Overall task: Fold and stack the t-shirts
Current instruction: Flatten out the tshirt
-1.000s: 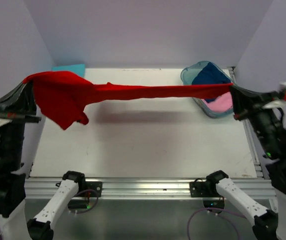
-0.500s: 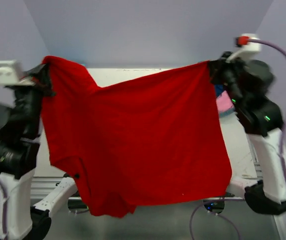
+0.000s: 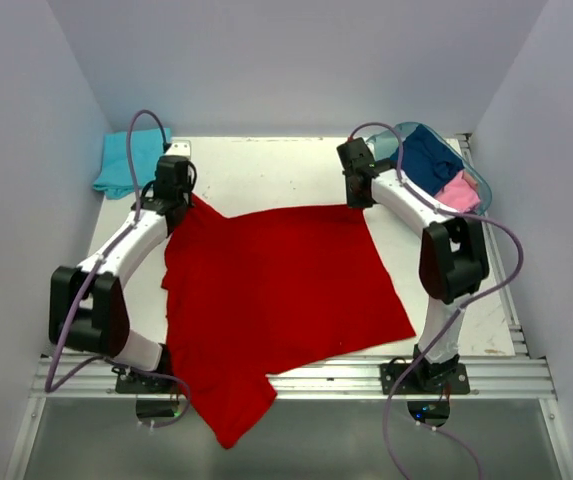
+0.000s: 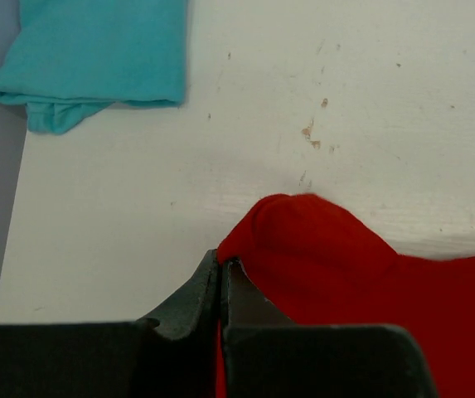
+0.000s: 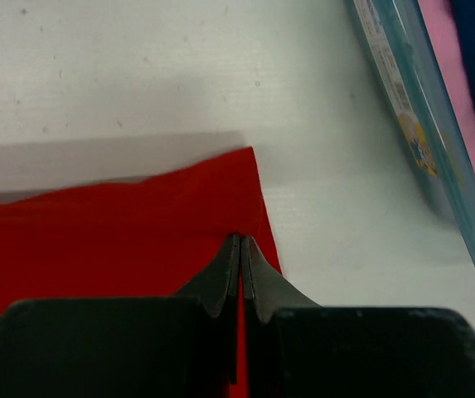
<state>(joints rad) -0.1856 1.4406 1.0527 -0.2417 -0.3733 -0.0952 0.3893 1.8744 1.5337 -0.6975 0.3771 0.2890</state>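
A large red t-shirt (image 3: 276, 290) lies spread across the table, its near end hanging over the front edge. My left gripper (image 3: 178, 196) is shut on its far left corner (image 4: 291, 232), a little above the table. The right gripper (image 3: 358, 200) is shut on the far right corner (image 5: 220, 207). A folded turquoise t-shirt (image 3: 126, 160) (image 4: 96, 58) lies at the back left. Navy (image 3: 428, 155) and pink (image 3: 461, 190) t-shirts sit in the teal basket (image 3: 386, 148).
The teal plastic basket (image 5: 419, 149) stands at the back right, close beside my right gripper. Grey walls close in the table on the left, back and right. An aluminium rail (image 3: 466, 375) runs along the front edge.
Both arms swung the red t-shirt up from a stretched band, held it hanging open in the air, then lowered it; its far corners are still above the table.
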